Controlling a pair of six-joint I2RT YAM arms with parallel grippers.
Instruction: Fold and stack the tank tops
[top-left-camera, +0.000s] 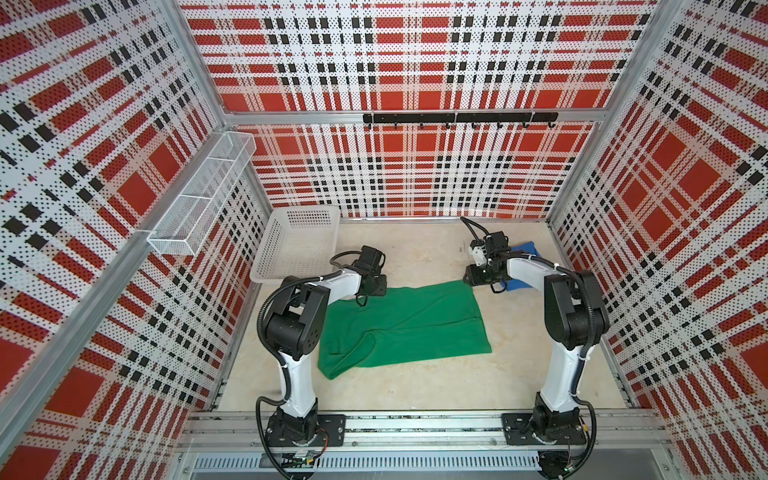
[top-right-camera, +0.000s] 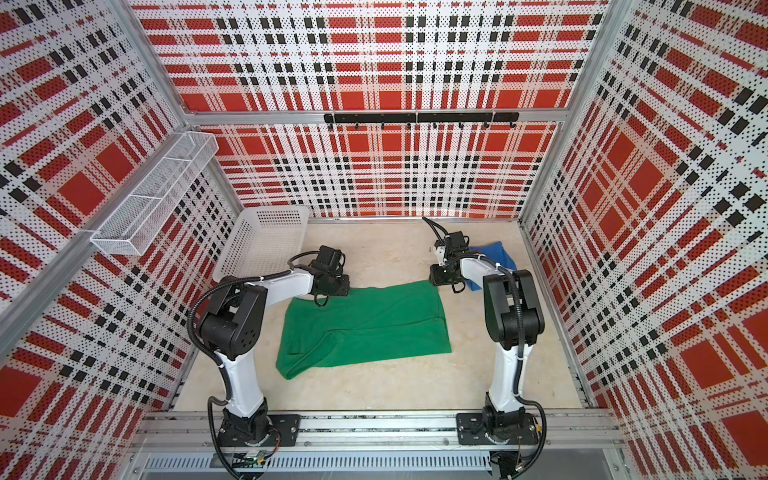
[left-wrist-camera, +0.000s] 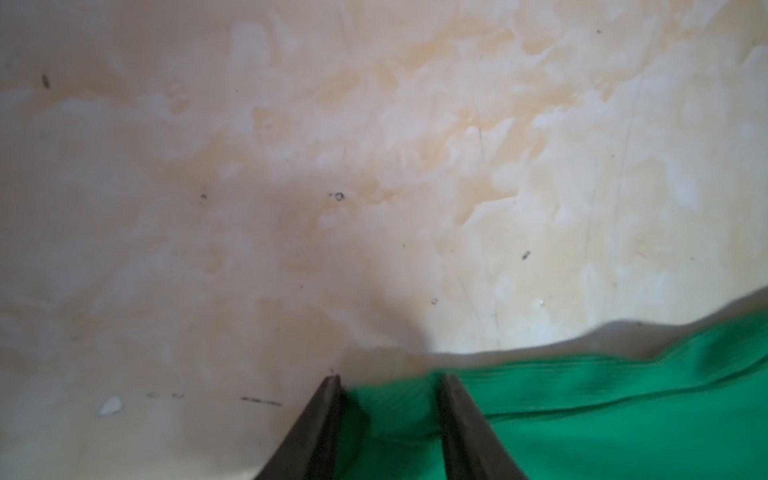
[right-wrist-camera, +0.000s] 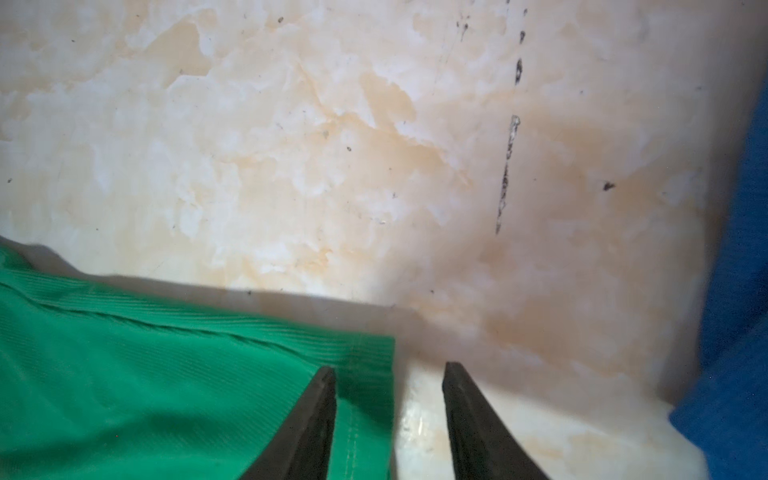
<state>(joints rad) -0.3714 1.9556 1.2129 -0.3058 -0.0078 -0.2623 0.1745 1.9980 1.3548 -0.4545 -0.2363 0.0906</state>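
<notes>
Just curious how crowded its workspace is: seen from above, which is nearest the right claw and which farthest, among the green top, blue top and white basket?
From the right gripper, in a top view:
1. green tank top: its back right corner lies right under the gripper.
2. blue tank top: just to the right, partly hidden.
3. white basket: far across, back left.
</notes>
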